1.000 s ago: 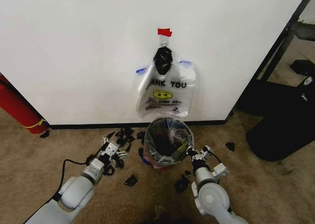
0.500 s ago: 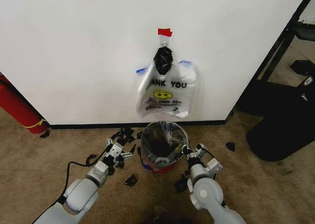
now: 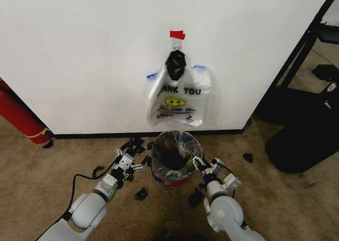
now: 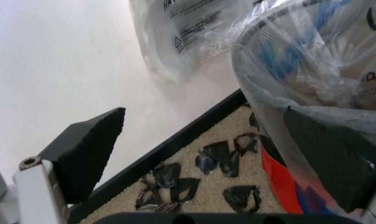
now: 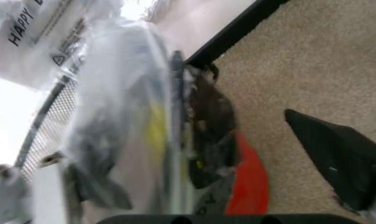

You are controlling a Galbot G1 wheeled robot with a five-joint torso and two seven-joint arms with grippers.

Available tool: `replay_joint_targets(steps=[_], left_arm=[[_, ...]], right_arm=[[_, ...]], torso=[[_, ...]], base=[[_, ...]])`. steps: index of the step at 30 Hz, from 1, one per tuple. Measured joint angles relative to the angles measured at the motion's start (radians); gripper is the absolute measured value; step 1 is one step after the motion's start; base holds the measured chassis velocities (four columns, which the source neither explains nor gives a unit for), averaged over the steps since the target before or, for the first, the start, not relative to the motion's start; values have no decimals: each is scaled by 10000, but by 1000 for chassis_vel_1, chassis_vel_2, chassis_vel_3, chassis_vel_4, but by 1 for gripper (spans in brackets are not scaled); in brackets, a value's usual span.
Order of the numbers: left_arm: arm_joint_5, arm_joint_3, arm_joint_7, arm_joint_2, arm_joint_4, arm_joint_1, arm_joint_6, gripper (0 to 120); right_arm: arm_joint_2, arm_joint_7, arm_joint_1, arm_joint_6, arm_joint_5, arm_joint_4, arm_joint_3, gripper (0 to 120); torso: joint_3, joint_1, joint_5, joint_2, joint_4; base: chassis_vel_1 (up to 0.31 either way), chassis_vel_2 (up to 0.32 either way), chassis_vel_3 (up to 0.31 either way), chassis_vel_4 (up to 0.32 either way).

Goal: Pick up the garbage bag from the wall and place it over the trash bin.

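Leaning at the far left edge of the head view, a red cylinder (image 3: 18, 116) on the tan carpet (image 3: 53, 161). Reaching up from lower left, the left gripper (image 3: 128, 162), fingers spread and released, just left of the trash bin (image 3: 176, 178) and high over black scraps (image 3: 139, 194) scattered on the floor. Seen from the left wrist, two dark finger pads (image 4: 88, 154) standing well apart with nothing between them, one close beside the bin's bag-covered wall (image 4: 281, 107).

Filling the upper half of the head view, the wall (image 3: 79, 55) with its black strip (image 3: 106, 135) along the bottom. Hanging at centre under red tape (image 3: 177, 34) and a black knot (image 3: 175, 64), the bunch of bags (image 3: 179, 97) with "THANK YOU" print and a yellow smiley.

Sitting directly below the bunch, at lower centre, the trash bin, red outside, dark inside, with the garbage bag (image 3: 180, 141) draped over its rim and down into it. Reaching from lower right, the right gripper (image 3: 196, 164), at the bin's right rim; from the right wrist, jaws apart, one finger (image 5: 340, 163) clear outside over carpet, the other side lost against plastic, so grip on the film cannot be told. Standing at the far right, a large black bulky object (image 3: 307, 130).
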Motion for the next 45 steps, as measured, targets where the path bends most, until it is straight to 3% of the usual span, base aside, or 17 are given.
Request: replay_joint_targets(steps=[1, 5, 9, 13, 15, 16, 17, 27, 37, 45], left_arm=[[15, -16, -9, 0, -4, 27, -14, 100], [35, -29, -26, -24, -4, 91, -181, 100], [-476, 143, 260, -174, 84, 28, -1537, 100], [-556, 169, 370, -199, 98, 0, -1730, 100], [-1337, 436, 1963, -338, 355, -399, -3169, 100], [-1337, 436, 1963, -338, 355, -399, -3169, 100], [-1552, 540, 2595, -337, 580, -591, -3448, 100], [-1060, 927, 3398, -830, 1466, -703, -3724, 100], [-431, 1639, 2709, -1805, 2013, -784, -3599, 100], [61, 1727, 2499, -1953, 2267, -944, -3329, 100]], right_arm=[[-115, -49, -107, -110, -86, 67, 67, 98], [-238, -263, -175, -474, -52, 103, 261, 100], [-241, -444, -114, -921, -4, 33, 446, 100], [-241, -470, -111, -951, -7, 26, 460, 100], [-224, -666, -49, -1109, 16, -17, 574, 100], [-224, -666, -49, -1109, 16, -17, 574, 100], [-138, -650, 19, -1103, 327, 13, 614, 100], [384, -166, 271, -974, 840, -16, 456, 100], [391, -136, 75, -899, 504, -32, 456, 100], [408, -137, -110, -769, 364, 114, 481, 100]], torso=[[0, 0, 1, 0, 0], [0, 0, 2, 0, 0], [0, 0, 1, -2, 1], [0, 0, 1, -2, 2], [0, 0, 0, -1, 0], [0, 0, 0, -1, 0], [0, 0, 1, -2, -2], [0, 0, 0, -2, -1], [0, 0, 1, -2, 0], [0, 0, 2, -1, 0]], base=[[0, 0, 0, 0], [0, 0, 0, 0], [0, 0, 0, 0], [0, 0, 0, 0], [0, 0, 0, 0], [0, 0, 0, 0], [0, 0, 0, 0], [0, 0, 0, 0], [0, 0, 0, 0], [0, 0, 0, 0]])
